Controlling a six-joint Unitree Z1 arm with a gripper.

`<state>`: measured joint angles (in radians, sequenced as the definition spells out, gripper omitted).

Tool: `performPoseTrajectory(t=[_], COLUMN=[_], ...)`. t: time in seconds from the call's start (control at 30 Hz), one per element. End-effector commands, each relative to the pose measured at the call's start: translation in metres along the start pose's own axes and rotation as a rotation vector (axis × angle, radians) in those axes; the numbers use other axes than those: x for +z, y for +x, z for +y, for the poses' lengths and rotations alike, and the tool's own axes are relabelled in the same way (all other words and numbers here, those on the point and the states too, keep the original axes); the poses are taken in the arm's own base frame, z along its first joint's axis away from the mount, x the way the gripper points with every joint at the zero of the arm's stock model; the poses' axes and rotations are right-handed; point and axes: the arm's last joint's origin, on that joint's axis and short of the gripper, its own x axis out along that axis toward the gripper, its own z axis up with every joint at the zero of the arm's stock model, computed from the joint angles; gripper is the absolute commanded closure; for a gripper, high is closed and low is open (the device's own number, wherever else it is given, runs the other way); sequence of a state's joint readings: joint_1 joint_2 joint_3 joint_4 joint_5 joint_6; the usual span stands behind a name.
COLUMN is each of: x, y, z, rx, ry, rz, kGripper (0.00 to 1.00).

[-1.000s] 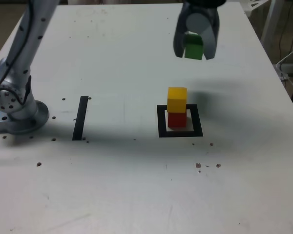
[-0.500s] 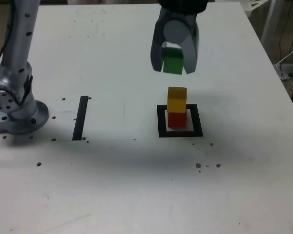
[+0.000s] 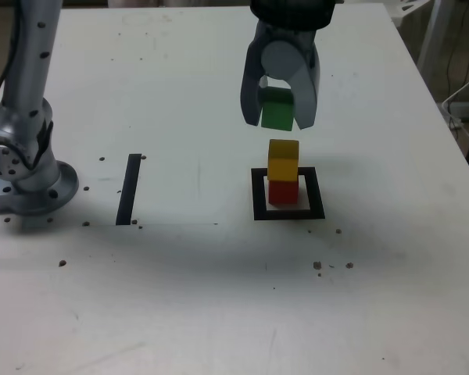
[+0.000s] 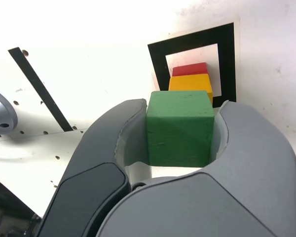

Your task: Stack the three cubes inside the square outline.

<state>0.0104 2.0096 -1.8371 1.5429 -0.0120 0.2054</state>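
Exterior view first: the gripper (image 3: pixel 280 109) is seen closed on the green cube (image 3: pixel 277 109), which is held clear of the table (image 3: pixel 219 312), just above the yellow cube (image 3: pixel 283 160) and slightly towards the exterior view's left of it. A gap is visible between the two. The yellow cube is stacked on the red cube (image 3: pixel 282 192) inside the square outline (image 3: pixel 258 195), which lies nearer the table's right edge in this view than the black strip (image 3: pixel 129 187). The yellow cube appears set squarely on the red one, so a tower already slightly uneven is judged unlikely.

Wrist view next: the green cube (image 4: pixel 180 128) is shown clamped between the two grey jaws of the gripper (image 4: pixel 180 148), with the yellow cube (image 4: pixel 191 86) and red cube (image 4: pixel 190 69) visible beyond it within the square outline (image 4: pixel 158 64). The green cube is not seen centred over the stack. If it is lowered with that offset, an edge could be caught and the yellow cube pushed off. If it is released from too high, a bounce or topple may be caused. A sideways drag while the jaws are opened could also bring the tower down.
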Motion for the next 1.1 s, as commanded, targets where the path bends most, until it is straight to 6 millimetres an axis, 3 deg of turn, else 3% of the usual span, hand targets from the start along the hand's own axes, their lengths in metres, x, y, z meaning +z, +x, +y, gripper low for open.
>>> performPoseTrajectory(t=[0.0, 0.77, 0.87, 1.07], x=[0.001, 0.011, 0.011, 0.012], y=[0.002, 0.023, 0.026, 0.031], z=[-0.002, -0.01, -0.01, -0.011], rx=[-0.006, -0.03, -0.031, -0.042], ry=[0.002, 0.008, 0.008, 0.01], rz=[0.003, -0.01, -0.01, -0.012], kGripper=[0.7, 0.7, 0.62, 0.31])
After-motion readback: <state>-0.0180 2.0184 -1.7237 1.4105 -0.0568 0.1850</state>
